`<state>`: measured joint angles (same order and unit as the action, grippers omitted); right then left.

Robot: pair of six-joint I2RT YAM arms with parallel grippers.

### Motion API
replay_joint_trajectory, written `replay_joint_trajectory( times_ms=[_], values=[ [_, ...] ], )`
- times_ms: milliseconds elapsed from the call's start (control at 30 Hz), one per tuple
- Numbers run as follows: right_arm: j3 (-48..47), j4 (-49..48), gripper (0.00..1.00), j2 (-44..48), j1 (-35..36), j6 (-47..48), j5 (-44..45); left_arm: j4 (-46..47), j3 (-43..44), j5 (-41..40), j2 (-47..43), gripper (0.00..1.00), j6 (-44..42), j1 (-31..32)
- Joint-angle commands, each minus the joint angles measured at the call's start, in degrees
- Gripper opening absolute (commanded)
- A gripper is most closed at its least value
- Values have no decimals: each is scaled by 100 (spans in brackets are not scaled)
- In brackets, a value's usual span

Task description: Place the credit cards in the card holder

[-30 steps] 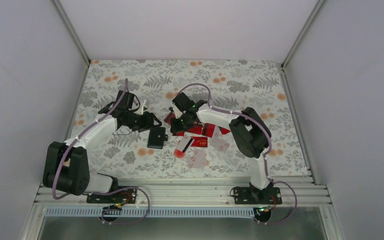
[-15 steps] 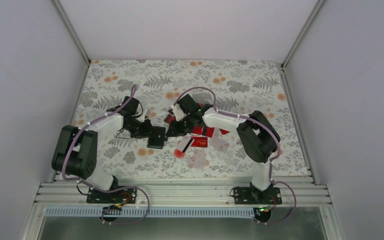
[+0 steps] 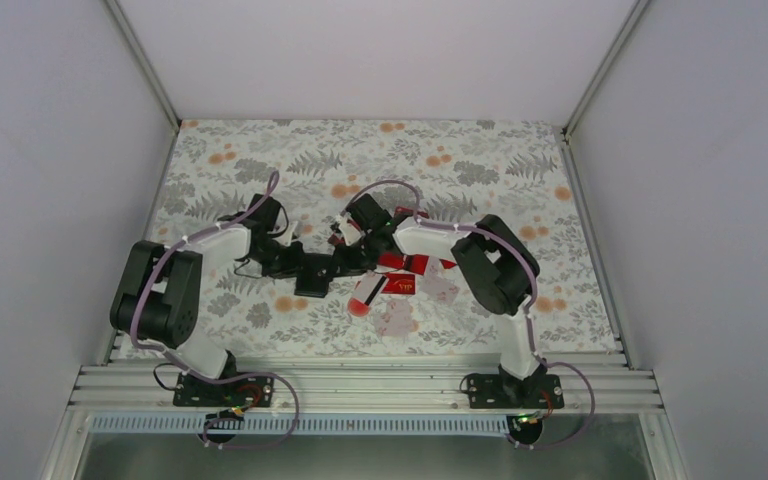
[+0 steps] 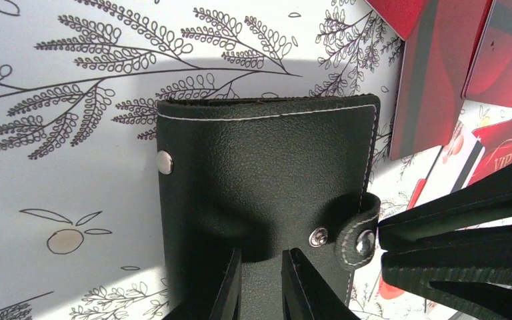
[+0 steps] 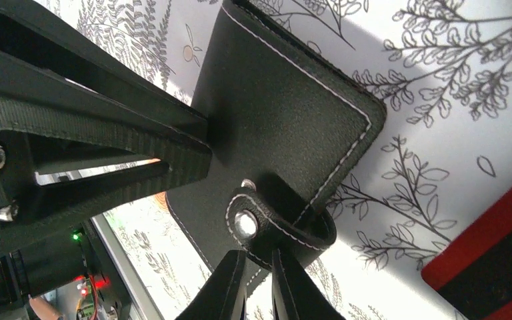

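My left gripper [image 4: 260, 257], nearly pressed together, pins the holder [image 4: 267, 167] down. My right gripper [image 5: 257, 257] is at its strap [image 5: 287, 220], I'd guess to unsnap it.

Gold lettering on one red card
"VIP", as far as the glare allows, stands on a credit card [image 4: 501, 159] lying to the right of the left gripper [image 4: 261, 261]; nothing else is legible.

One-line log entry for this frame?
left gripper: slightly open, tips on card holder | right gripper: slightly open, at its snap strap | credit cards: loose on table
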<state>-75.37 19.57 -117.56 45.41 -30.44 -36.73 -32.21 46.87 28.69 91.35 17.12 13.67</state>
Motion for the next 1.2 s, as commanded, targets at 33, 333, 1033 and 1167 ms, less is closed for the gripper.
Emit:
replay_joint_trajectory(
  times_ms=[33,333,1033,1167],
  values=[
    [-223,-225,11,-201,87,-74,-75,-91,57,-60,145,18,-158,35],
    [-350,-243,10,-416,99,-50,-88,-50,-6,-49,185,18,-144,91],
    [82,-447,11,540,98,112,312,-44,-60,-443,579,14,-59,230],
    [299,-554,11,646,100,80,325,-51,-66,-674,699,13,44,379]
  ],
)
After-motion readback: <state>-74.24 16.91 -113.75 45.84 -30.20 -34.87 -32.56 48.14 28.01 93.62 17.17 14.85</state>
